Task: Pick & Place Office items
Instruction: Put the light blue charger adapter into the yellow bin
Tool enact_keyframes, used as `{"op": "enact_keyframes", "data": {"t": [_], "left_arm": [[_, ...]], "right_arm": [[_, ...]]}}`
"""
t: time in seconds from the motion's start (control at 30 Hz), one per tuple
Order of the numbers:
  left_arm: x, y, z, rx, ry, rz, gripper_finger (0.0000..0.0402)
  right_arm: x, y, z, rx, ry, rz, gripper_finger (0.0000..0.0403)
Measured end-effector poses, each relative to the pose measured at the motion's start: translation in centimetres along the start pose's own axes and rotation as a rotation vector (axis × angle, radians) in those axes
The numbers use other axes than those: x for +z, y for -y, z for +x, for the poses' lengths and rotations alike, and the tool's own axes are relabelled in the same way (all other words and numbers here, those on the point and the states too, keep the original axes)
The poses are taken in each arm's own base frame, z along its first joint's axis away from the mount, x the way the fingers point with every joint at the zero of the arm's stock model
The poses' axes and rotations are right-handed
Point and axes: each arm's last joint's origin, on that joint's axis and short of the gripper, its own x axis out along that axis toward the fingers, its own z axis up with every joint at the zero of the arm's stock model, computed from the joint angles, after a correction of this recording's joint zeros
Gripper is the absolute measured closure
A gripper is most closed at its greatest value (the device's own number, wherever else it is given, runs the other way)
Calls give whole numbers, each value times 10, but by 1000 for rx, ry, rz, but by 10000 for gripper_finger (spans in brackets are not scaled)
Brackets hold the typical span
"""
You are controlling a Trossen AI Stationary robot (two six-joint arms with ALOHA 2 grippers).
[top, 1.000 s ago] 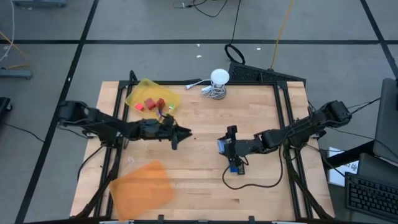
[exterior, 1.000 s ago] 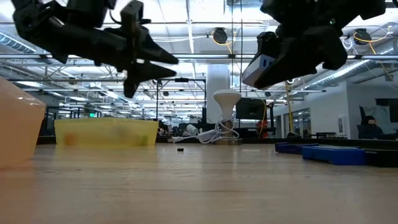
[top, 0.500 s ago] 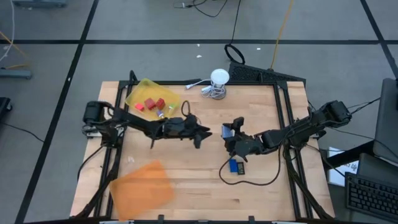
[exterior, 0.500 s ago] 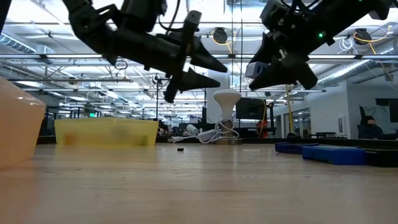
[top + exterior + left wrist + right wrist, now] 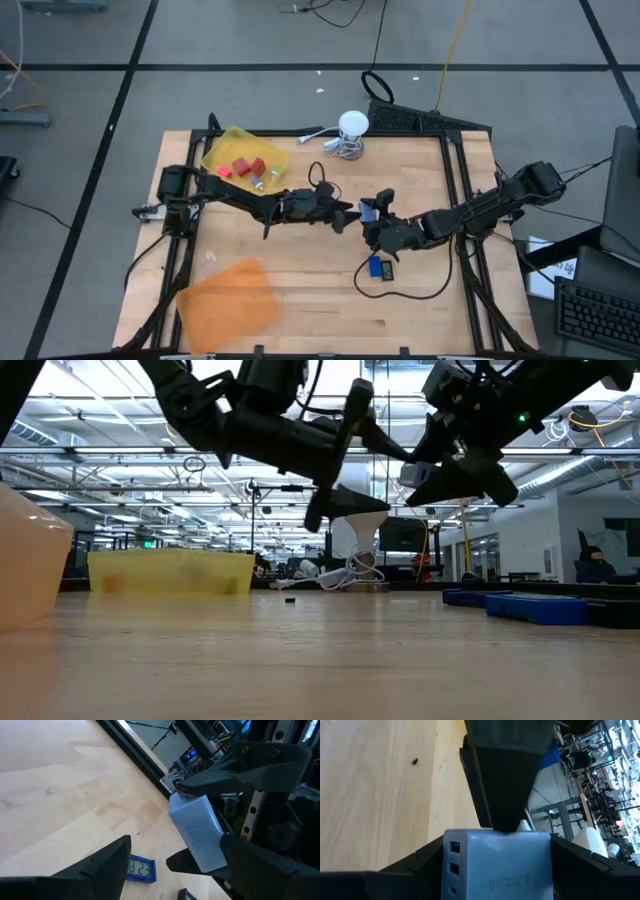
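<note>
Change vs. one second ago: the left arm has swung from beside the yellow tray (image 5: 222,152) out to mid-table, and its fingers have spread. The right arm has lifted slightly and turned its load toward it.

Now:
- The left claw (image 5: 347,214) is spread wide and holds nothing. It is raised off the table (image 5: 430,300) at its centre, tip to tip with the right claw (image 5: 373,219).
- The right claw is clamped on a pale blue block (image 5: 366,209), held in the air between the two arms.
- Red pieces (image 5: 247,166) lie in the yellow tray at the table's back left corner.
- A small blue display piece (image 5: 378,266) lies on the table under the right arm, towards the front edge.
- The orange tray (image 5: 228,305) sits at the front left corner.
- The white round object (image 5: 351,126) is at the back edge.

Step in hand (judgement): an arm-to-arm handover of the block, with the receiver open and lined up but not yet closed.

Next move calls for: the left fingers to advance until they straddle the block's free part. They should close before the right claw lets go, or the block drops to the table.

View differences:
- The left wrist view shows the block (image 5: 197,832) pinched at both ends, lying ahead of the left fingers. The high view shows only a pale patch there.
- The right wrist view shows ports on the block's face (image 5: 495,862).
- The low view shows both claws well clear of the table. It also shows a tiny dark piece (image 5: 290,600) lying far back, which the high view does not resolve.
</note>
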Motion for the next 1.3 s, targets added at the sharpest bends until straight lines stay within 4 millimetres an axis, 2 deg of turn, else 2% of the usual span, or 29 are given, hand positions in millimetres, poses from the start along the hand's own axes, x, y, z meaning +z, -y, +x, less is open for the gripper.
{"op": "enact_keyframes", "data": {"t": [0.3,0.53,0.8,0.93,1.17,1.3], "left_arm": [[6,13,20,-55,28,7,80],[7,19,21,-63,34,75,80],[6,20,21,-68,30,64,83],[6,19,21,-61,26,62,113],[8,16,21,-51,34,31,208],[9,15,22,-53,37,-13,226]], "right_arm": [[3,1,0,4,24,28,129],[6,2,0,-2,42,47,129],[6,2,0,-3,47,49,129],[6,2,0,-3,47,49,128],[6,3,0,-12,41,30,129],[6,3,0,-16,39,27,128]]}}
